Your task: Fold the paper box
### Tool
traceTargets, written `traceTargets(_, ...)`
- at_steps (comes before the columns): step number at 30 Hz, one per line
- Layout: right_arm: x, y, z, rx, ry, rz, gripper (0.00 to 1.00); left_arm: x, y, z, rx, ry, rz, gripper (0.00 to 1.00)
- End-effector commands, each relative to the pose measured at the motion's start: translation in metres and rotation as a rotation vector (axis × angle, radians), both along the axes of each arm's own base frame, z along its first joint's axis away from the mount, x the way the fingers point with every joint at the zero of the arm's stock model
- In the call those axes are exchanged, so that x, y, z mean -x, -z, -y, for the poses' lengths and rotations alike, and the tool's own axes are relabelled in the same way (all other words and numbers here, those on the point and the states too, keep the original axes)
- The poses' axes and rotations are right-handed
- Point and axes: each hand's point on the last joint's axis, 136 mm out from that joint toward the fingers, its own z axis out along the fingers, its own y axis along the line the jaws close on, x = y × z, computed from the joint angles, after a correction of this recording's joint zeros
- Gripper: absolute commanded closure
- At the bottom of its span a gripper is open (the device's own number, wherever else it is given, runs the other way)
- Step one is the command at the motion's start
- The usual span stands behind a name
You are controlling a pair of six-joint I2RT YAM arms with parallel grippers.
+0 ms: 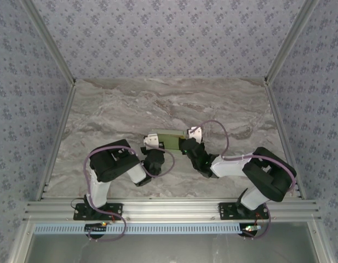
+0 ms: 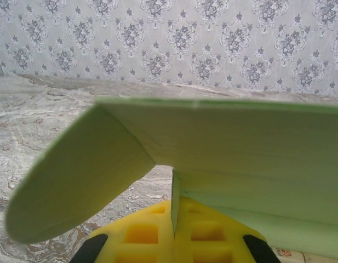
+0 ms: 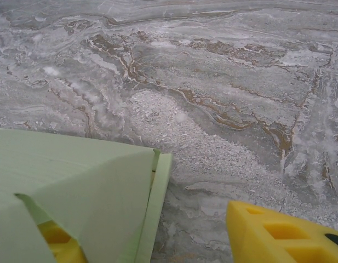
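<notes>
Pale-green paper box (image 1: 170,141) sits in the middle of the marble desk (image 1: 158,104), stretched between the two arms and a little nearer their bases than the far wall. In the overhead view it reads as a short greenish strip, the left pincer (image 1: 156,141) at its left end and the right pincer (image 1: 186,144) at its right end.

From the left wrist, the paper box (image 2: 240,148) spreads as a broad panel across the frame, with a rounded flap hanging down to the left. A thin edge of card stands upright between the yellow fingers (image 2: 141,233), so the left pincer (image 2: 174,233) is clamped on the card. Flowered wallpaper (image 2: 158,38) rises beyond the desk.

From the right wrist, the paper box (image 3: 86,181) lies low on the left with a folded flap and a narrow side strip. The right pincer (image 3: 163,241) stands apart: one yellow finger (image 3: 56,241) peeks from under the flap, the other (image 3: 278,235) is clear of the card over bare desk (image 3: 212,109).
</notes>
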Motion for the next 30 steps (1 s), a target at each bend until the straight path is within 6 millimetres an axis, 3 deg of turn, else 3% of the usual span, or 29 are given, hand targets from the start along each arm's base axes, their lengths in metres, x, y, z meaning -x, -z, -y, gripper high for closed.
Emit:
traceTargets(1, 0.005, 0.013, 0.014, 0.077, 0.012, -0.043, 0.43, 0.003, 0.025, -0.026, -0.152, -0.095, -0.065, 1.00)
traceTargets(9, 0.014, 0.020, 0.006, 0.104, -0.047, -0.075, 0.37, 0.003, 0.023, -0.026, -0.152, -0.097, -0.062, 1.00)
traceTargets(15, 0.017, 0.009, 0.005, 0.111, -0.069, -0.068, 0.33, 0.003, 0.022, -0.027, -0.153, -0.096, -0.062, 1.00)
traceTargets(23, 0.010, -0.036, 0.020, 0.046, -0.095, -0.048, 0.35, 0.003, 0.023, -0.026, -0.155, -0.093, -0.063, 1.00)
traceTargets(30, -0.012, -0.087, 0.032, -0.056, -0.123, -0.071, 0.35, 0.002, 0.021, -0.025, -0.155, -0.087, -0.061, 1.00)
